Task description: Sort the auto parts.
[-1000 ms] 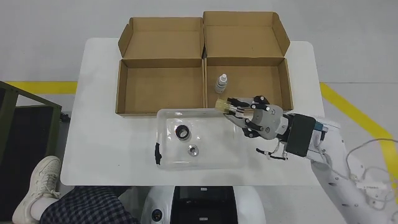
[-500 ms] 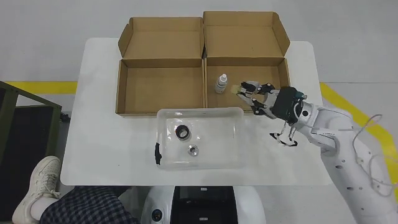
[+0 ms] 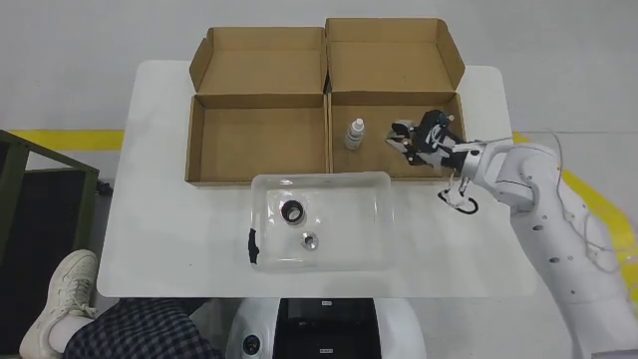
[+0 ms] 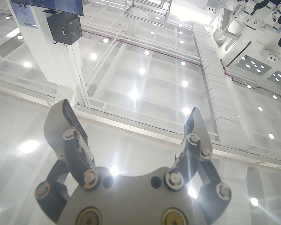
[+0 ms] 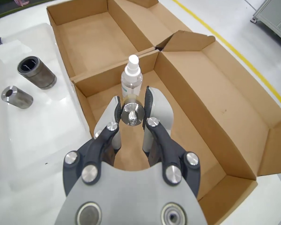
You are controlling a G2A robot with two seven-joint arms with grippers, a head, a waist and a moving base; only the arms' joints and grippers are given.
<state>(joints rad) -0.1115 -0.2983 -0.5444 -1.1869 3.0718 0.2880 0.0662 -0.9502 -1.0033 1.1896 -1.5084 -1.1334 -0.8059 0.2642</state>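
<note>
Clamped in the right gripper (image 5: 133, 105) — a silver metal part (image 5: 132, 116), end-on from the wrist, too small to tell from above. Held over the right box (image 5: 196, 118), just right of the spray bottle (image 5: 131, 78). Elsewhere, left gripper (image 4: 130, 107) spread wide, facing ceiling.

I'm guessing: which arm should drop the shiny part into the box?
Right. The right gripper clamps the shiny part above the box holding the spray bottle; the left gripper is open, facing the ceiling.

Bright hall.
The grey floor (image 3: 80, 20) is marked by a yellow line (image 3: 70, 140); the white ceiling (image 4: 159, 85) is dotted with lights (image 4: 142, 70).
</note>
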